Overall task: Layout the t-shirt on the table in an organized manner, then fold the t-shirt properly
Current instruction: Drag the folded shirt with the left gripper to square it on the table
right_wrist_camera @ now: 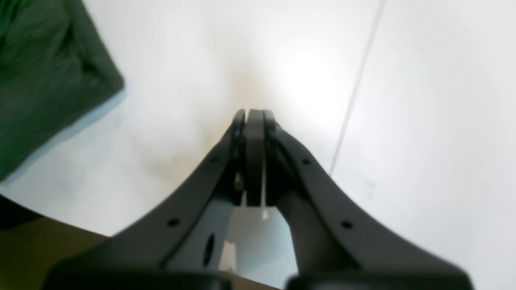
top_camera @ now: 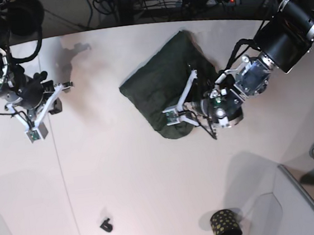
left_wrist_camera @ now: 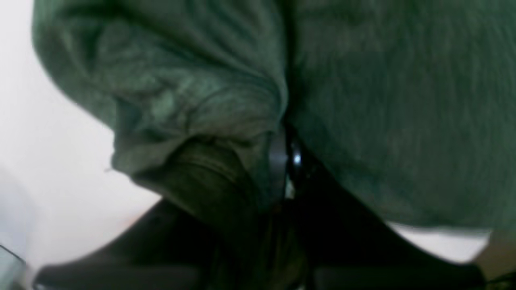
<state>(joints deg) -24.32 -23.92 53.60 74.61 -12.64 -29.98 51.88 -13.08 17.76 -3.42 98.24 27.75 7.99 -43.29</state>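
Fingers of the left gripper (top_camera: 175,117) pinched on a bunched fold of the t-shirt (top_camera: 167,80) — cloth fills the left wrist view. Right gripper (right_wrist_camera: 254,114) has its fingers pressed together, nothing between them, hovering over bare table (top_camera: 153,185) well apart from the shirt. T-shirt sits folded in a dark green bundle at the far middle of the table — black gold-dotted cup (top_camera: 226,226) near the front edge.

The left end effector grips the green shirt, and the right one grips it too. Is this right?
Not quite. The left end effector grips the shirt, but the right end effector is shut on nothing, over bare table, as the right wrist view shows.
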